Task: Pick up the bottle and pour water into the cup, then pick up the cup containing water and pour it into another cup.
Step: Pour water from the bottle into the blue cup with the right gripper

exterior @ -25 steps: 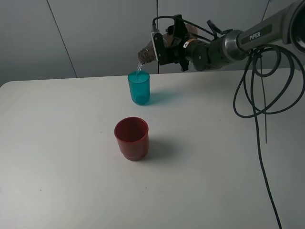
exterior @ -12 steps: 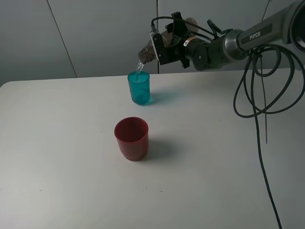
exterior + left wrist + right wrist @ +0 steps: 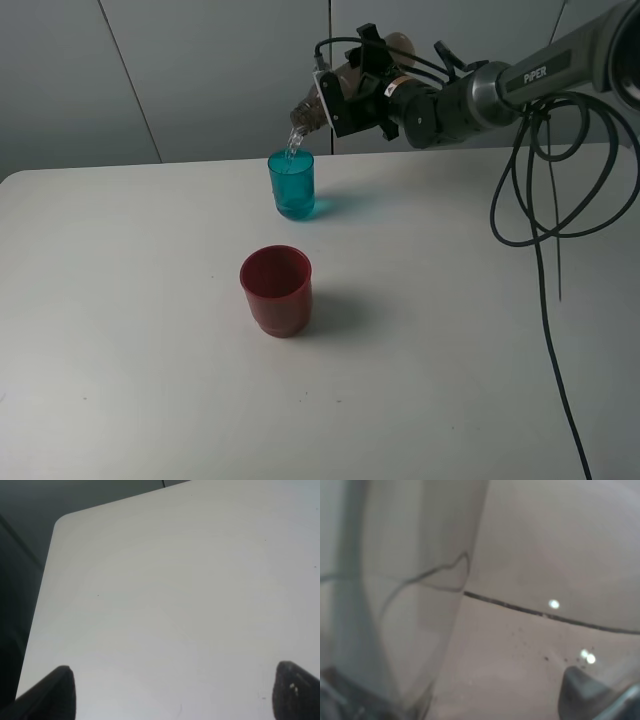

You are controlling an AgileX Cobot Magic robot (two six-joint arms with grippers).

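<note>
My right gripper is shut on the smoky grey-brown bottle and holds it tipped over, its neck pointing down at the teal cup. A thin stream of water runs from the neck into the teal cup, which stands upright at the back of the white table. The red cup stands upright in front of it, nearer the table's middle. The bottle's translucent wall fills the right wrist view. My left gripper is open over bare table, out of the exterior view; only its dark fingertips show.
Black cables hang in loops from the right arm over the table's right side. A grey panelled wall stands behind the table. The table's left corner shows in the left wrist view.
The right gripper has tipped the bottle slightly further, its base rising. Water keeps running into the teal cup. The cups and the left gripper have not moved.
</note>
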